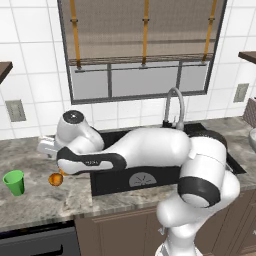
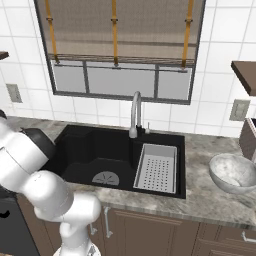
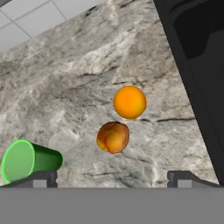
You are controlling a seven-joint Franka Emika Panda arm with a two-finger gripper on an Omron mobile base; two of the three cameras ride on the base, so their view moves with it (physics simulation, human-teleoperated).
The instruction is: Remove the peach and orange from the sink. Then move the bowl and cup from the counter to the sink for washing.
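Peach (image 3: 113, 137), orange (image 3: 130, 102) close together; cup (image 3: 29, 160) near.

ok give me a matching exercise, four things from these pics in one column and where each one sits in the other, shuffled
Things:
1. peach
2. bowl
3. cup
4. white strainer tray

Places:
A. inside the sink, right of the faucet
B. on the counter right of the sink
C. on the counter beside the orange
D. upright on the counter far left of the sink

Pairs: 1-C, 2-B, 3-D, 4-A
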